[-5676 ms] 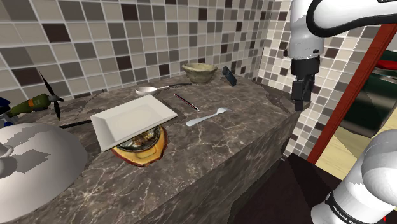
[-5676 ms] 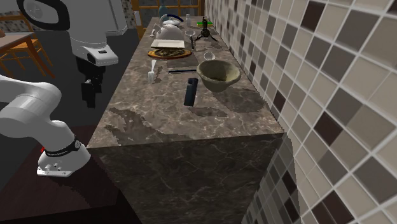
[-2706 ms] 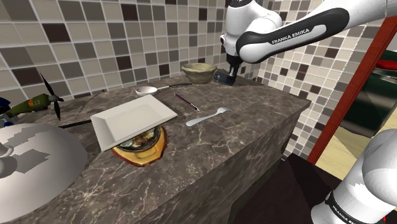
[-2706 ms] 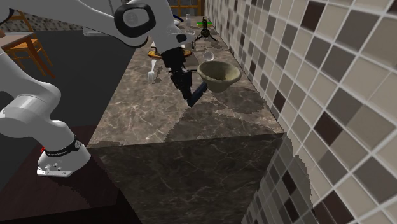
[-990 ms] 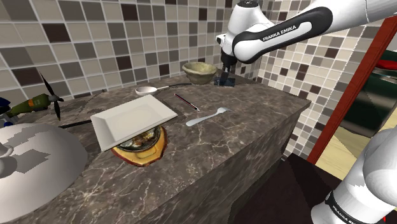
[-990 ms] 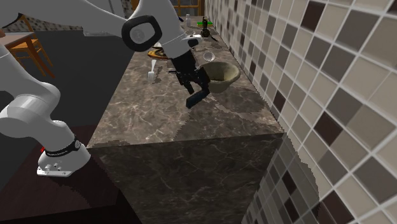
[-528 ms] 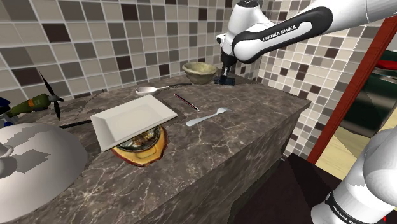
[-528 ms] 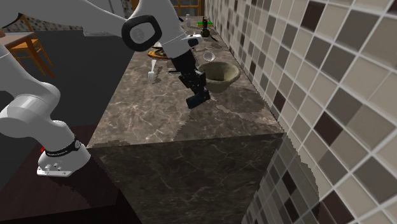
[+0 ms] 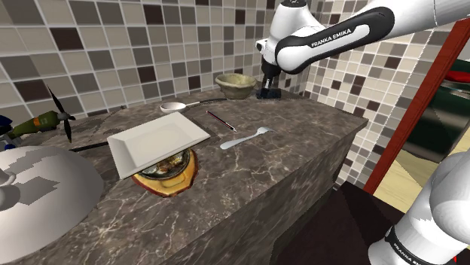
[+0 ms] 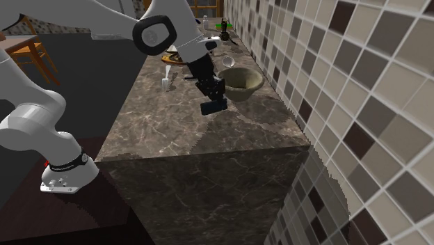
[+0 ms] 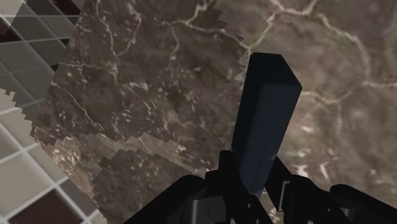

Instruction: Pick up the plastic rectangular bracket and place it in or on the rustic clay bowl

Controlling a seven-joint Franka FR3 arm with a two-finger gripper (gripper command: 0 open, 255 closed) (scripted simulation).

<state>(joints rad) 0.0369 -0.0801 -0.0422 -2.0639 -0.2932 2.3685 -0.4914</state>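
The dark rectangular bracket [image 11: 264, 121] sits clasped between my black fingers [image 11: 226, 170], so my gripper [image 11: 254, 181] is shut on it. In the shoulder view the gripper [image 9: 268, 87] holds the bracket [image 9: 270, 95] low over the marble counter, just right of the olive-brown bowl [image 9: 236, 84]. In the second exterior view the bracket [image 10: 213, 107] hangs under the gripper [image 10: 214, 96], a short way in front of the bowl [image 10: 240, 82]. Whether the bracket still touches the counter I cannot tell.
A white spoon [image 9: 245, 138], a thin dark pen [image 9: 221, 120], a white square plate [image 9: 158, 141] on a brown dish [image 9: 169, 177] and a white ladle [image 9: 175, 107] lie along the counter. Tiled walls [image 9: 113, 45] close the back and far end. The counter's front edge [image 9: 301, 173] drops off.
Within the last second the fingers have closed on the bracket. The bracket has turned from tilted to more level in the grip; the arm has barely moved.
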